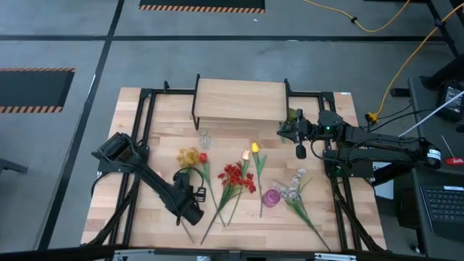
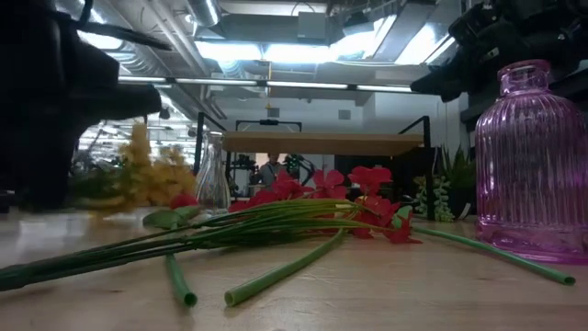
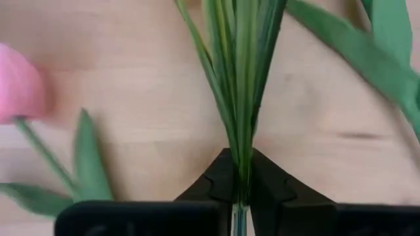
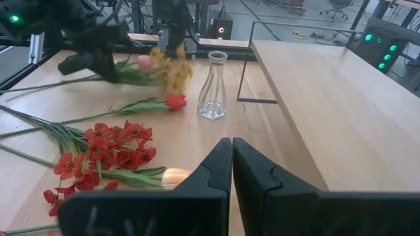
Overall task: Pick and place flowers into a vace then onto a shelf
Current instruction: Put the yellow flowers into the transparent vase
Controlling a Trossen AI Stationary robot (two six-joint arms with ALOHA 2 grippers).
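Left claw [image 3: 239, 190] pinches stems [image 3: 239, 98] — wrist view only.

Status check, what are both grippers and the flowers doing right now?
Left gripper shut on yellow spray stems. Right gripper shut, empty, beside shelf. Clear vase upright, empty. Red spray beside the stems.

No readable text, labels, brands or numbers in any view; only orange-black hazard stripe tape [image 1: 201, 8] on the floor, carrying no words, and faint pale marks on right gripper [image 4: 231, 154] housing, too blurred to read
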